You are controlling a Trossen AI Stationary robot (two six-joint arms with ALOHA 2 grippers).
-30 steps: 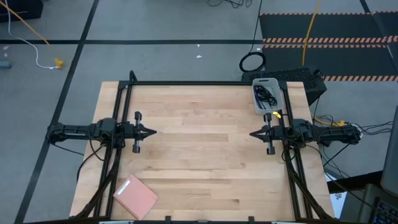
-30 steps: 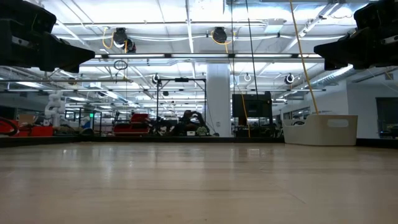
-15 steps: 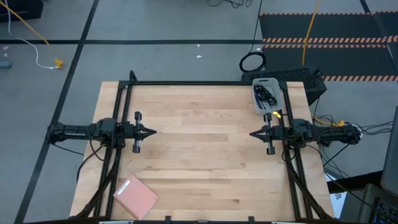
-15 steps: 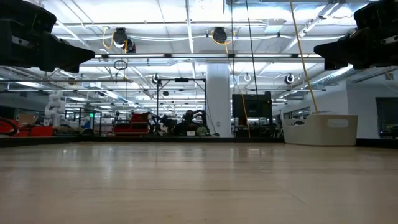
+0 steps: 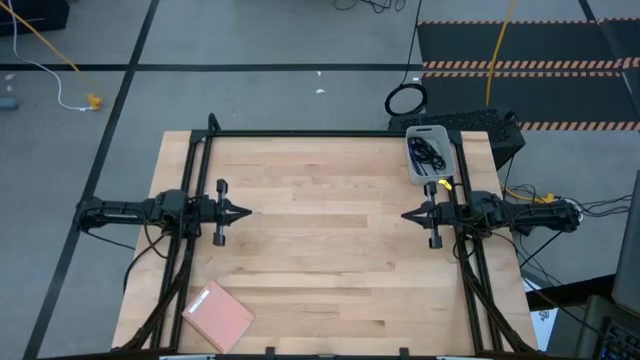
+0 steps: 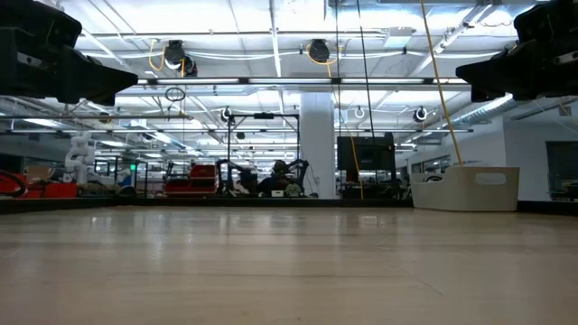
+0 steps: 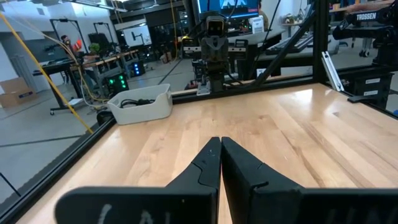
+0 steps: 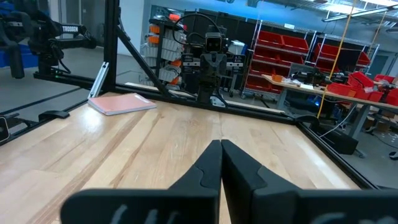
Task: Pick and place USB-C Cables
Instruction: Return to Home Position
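Black USB-C cables (image 5: 428,152) lie piled inside a white bin (image 5: 417,168) at the table's far right corner; the left wrist view shows the cables (image 7: 135,102) over the bin's rim (image 7: 143,109). No blue-purple cord shows apart from them. My left gripper (image 5: 246,211) hovers shut over the table's left side, pointing right. My right gripper (image 5: 404,213) hovers shut over the right side, pointing left, just in front of the bin. Both hold nothing.
A pink flat pad (image 5: 217,315) lies at the table's near left corner, also seen in the right wrist view as the pad (image 8: 122,103). A black frame (image 5: 300,133) edges the table. A large black cable ring (image 5: 406,100) lies on the floor beyond. Bare wood (image 5: 330,230) spans the middle.
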